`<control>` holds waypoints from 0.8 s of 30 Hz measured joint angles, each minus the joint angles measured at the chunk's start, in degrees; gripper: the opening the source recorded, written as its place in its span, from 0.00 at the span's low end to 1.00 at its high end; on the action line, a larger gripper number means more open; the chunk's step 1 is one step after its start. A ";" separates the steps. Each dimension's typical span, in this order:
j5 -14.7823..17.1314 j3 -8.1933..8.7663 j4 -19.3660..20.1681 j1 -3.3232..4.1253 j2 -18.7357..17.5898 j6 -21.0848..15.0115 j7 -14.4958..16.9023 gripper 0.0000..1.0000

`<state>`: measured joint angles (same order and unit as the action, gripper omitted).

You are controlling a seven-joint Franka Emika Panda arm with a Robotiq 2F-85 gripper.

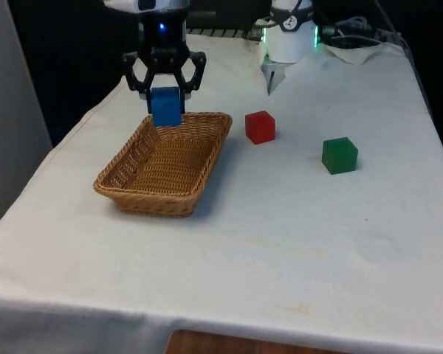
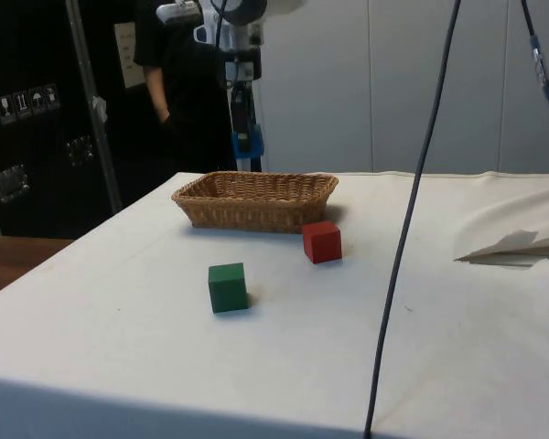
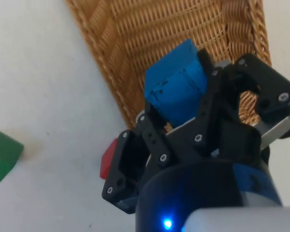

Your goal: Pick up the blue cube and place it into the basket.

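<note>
Gripper (image 1: 165, 90) clamped on cube (image 1: 165, 106), held between its fingers, above basket (image 1: 133, 190) far end, clear of the wicker.

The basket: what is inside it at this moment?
No object lies in the wicker basket; its woven floor shows bare. The blue cube hangs above its far end, held by the end effector. In the side view, the near wall hides the floor.

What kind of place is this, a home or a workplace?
Probably a robotics lab or test room, not a home. A table under a white cloth carries a wicker basket and coloured cubes, the claw holds a blue cube, and cables hang across the side view.
</note>
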<state>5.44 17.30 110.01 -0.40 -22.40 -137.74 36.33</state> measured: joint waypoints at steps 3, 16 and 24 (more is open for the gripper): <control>0.34 0.29 -0.29 -0.06 -0.74 -0.11 0.00 0.01; 3.84 1.95 -1.83 -0.69 -5.56 -1.89 0.57 0.01; 7.22 1.89 -1.95 -0.74 -7.45 -4.01 1.32 0.01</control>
<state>12.66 19.19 108.06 -1.15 -29.85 -141.75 37.64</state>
